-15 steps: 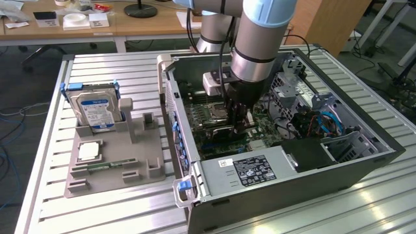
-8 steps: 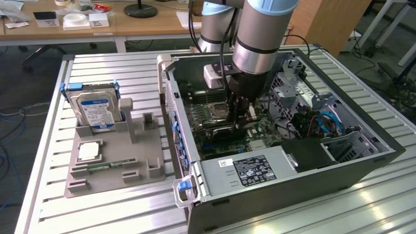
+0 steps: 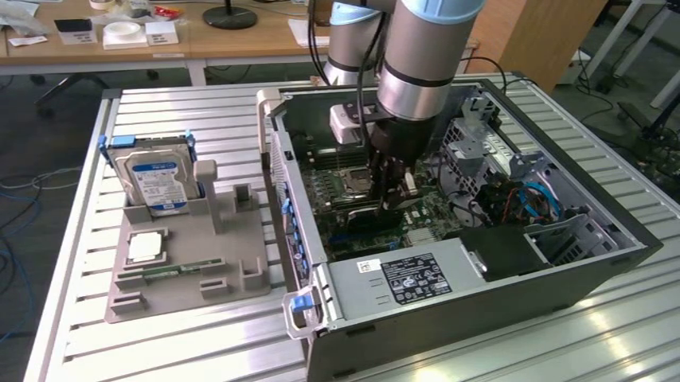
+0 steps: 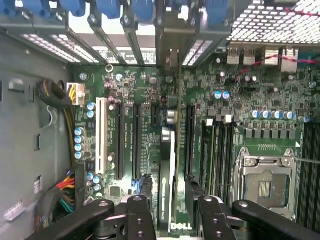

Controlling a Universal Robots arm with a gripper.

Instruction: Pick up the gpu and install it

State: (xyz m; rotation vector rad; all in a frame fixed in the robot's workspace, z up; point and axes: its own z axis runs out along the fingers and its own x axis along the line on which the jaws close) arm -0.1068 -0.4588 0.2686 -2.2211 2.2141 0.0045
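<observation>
Black jointed gripper (image 4: 168, 220) fingers are seen in the wrist view standing apart on either side of a thin card held edge-on, and they appear clamped on it: the gpu (image 4: 169, 165), a flat green circuit board with a black cooler on one face, whose silver end bracket reaches toward the rear slot openings. In the exterior view the gripper (image 3: 391, 199) is lowered deep inside the open grey computer tower case (image 3: 595, 263), with the gpu (image 3: 374, 216) upright just above, or perhaps already touching, the green motherboard (image 4: 130, 90); contact cannot be told for certain.

The step in hand is judged to be the insertion: the card is already carried and is lined up over one of the long black expansion slots (image 4: 136, 140), beside a white slot (image 4: 104, 135). What the seating calls for, as a judgement, is a straight push down with the edge connector kept parallel to the slot and the bracket fitted into its rear opening; a tilt could jam it.

Near the card, an empty silver processor socket (image 4: 265, 182) and black memory slots (image 4: 220, 145) are seen. Outside the case, a grey moulded parts holder (image 3: 186, 263) is placed at the exterior view's left, with a silver hard drive with a blue-white label (image 3: 158, 181) upright in it and a narrow green memory stick (image 3: 175, 269) lying flat. Everything rests on a ribbed aluminium table (image 3: 212, 119). Behind it a wooden desk (image 3: 159, 44) with small items is visible, in a lab-like room.
</observation>
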